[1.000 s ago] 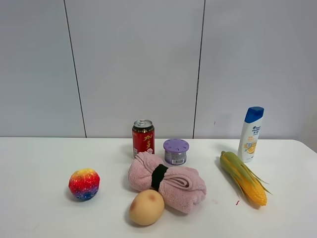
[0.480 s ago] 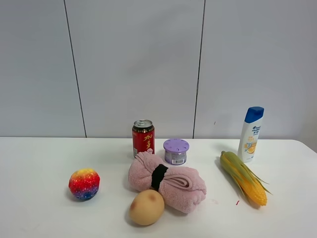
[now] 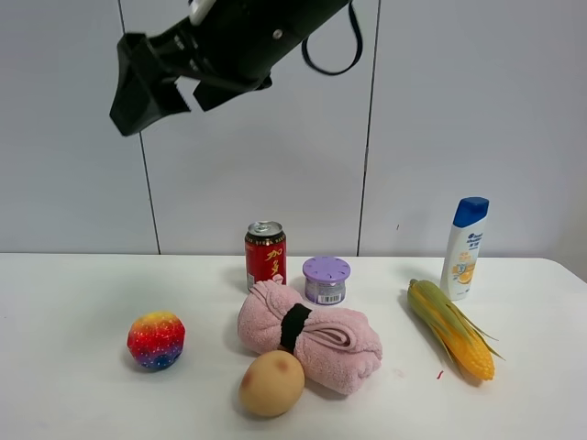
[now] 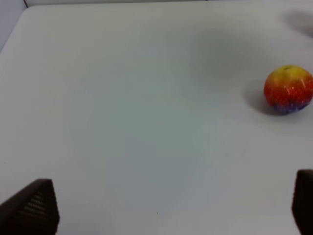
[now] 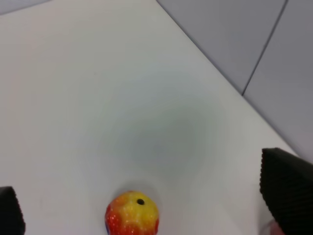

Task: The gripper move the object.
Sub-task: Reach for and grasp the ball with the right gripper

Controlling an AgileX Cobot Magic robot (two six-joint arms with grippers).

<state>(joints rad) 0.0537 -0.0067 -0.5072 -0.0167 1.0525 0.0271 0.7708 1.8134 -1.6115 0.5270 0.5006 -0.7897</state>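
The bumpy rainbow ball (image 3: 156, 340) sits on the white table (image 3: 73, 293) at the left. It also shows in the left wrist view (image 4: 288, 89) and in the right wrist view (image 5: 132, 214). A dark arm with a black claw reaches in from the top of the exterior view; I take it for my right gripper (image 3: 160, 115), open and empty, high above the ball. In its wrist view the right gripper (image 5: 146, 199) has its jaws wide apart, with the ball far below between them. My left gripper (image 4: 166, 208) is open and empty over bare table; the ball lies off to one side, and this gripper does not show in the exterior view.
A tan egg-shaped thing (image 3: 271, 383) lies at the front beside a rolled pink towel (image 3: 312, 337). Behind them stand a red can (image 3: 265, 256) and a purple-lidded jar (image 3: 326, 280). A corn cob (image 3: 451, 327) and a shampoo bottle (image 3: 465, 249) are at the right.
A dark arm with its open claw has come into the top of the exterior view, above the ball. The ball and the other things have not moved.
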